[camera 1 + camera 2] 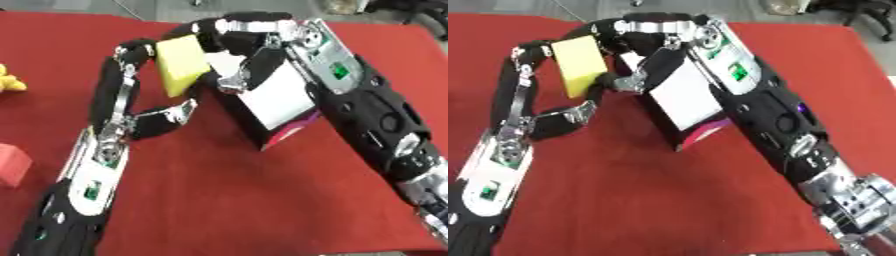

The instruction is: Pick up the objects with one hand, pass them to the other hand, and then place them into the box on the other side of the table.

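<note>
A yellow block (181, 65) hangs tilted above the red table (227, 200), between both hands. My left hand (109, 142) reaches up from the lower left. Its long fingers (122, 75) arch up and curl onto the block's upper left corner, and its thumb (171, 117) lies just under the block. My right hand (328, 60) comes in from the right, with fingers curled over the block's top and thumb against its lower right side. Directly under and behind the hands stands a black box (280, 95) with a white flap and a pink outer side.
A small yellow thing (9, 80) lies at the table's far left edge. A pinkish red block (10, 165) sits at the left edge, nearer to me. My right forearm (789, 125) crosses the table's right side. Grey floor shows beyond the far edge.
</note>
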Motion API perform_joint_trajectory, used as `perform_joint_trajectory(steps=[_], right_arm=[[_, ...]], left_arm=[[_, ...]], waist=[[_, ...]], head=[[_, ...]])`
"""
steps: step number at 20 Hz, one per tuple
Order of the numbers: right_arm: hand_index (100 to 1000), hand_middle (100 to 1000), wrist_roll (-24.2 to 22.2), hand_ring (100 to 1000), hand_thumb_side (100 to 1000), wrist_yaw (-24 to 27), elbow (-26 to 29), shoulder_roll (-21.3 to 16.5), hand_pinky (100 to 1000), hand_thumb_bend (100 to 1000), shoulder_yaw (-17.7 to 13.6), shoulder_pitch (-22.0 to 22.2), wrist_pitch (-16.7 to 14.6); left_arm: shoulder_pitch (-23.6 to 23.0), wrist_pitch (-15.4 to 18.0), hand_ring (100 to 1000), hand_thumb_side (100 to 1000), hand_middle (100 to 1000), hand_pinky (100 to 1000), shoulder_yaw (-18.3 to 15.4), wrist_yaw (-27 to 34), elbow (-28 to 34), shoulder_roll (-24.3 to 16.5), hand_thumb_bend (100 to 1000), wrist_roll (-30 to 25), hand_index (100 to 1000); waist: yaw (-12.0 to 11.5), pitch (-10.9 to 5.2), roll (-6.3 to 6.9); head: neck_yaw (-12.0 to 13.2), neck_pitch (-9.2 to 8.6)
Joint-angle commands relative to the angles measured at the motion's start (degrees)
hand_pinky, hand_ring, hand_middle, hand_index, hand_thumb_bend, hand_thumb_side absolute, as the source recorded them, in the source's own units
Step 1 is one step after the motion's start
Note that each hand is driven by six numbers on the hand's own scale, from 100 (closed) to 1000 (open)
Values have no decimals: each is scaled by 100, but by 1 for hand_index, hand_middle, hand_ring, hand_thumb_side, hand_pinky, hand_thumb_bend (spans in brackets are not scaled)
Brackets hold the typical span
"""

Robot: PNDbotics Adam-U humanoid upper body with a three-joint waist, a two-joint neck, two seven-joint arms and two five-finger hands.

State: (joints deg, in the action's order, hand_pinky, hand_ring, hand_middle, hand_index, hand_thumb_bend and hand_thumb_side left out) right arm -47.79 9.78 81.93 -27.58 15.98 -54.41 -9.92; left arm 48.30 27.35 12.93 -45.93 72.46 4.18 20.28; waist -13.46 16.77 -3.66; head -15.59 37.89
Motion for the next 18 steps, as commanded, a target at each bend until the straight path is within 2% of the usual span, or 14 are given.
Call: perform_joint_trajectory(steps=[1,4,13,14,18], right_arm=[[643,799,78,810,217,56,69,-59,941,100,-69,-115,57],[640,799,109,809,215,67,68,-63,939,100,-73,-107,102],[634,799,171,807,214,124,83,-90,937,100,-94,-92,194],[632,799,176,807,214,127,83,-95,936,100,-99,-90,198],[627,798,210,805,213,146,76,-107,935,100,-115,-84,219]], left_arm=[[121,-102,603,445,496,765,92,-29,30,103,342,60,635],[120,-154,609,474,503,767,97,-18,15,101,381,100,644],[112,-240,632,504,527,778,90,-87,-29,77,422,116,674],[108,-256,669,521,561,792,88,-109,-36,72,456,113,712],[109,-284,708,507,601,808,94,-220,-31,57,513,102,760]], waist=[[11,-42,-25],[16,-45,-23],[15,-61,-18],[15,-62,-15],[15,-67,-8]], head=[[-24,-31],[-29,-28],[-47,-19],[-45,-18],[-32,-18]])
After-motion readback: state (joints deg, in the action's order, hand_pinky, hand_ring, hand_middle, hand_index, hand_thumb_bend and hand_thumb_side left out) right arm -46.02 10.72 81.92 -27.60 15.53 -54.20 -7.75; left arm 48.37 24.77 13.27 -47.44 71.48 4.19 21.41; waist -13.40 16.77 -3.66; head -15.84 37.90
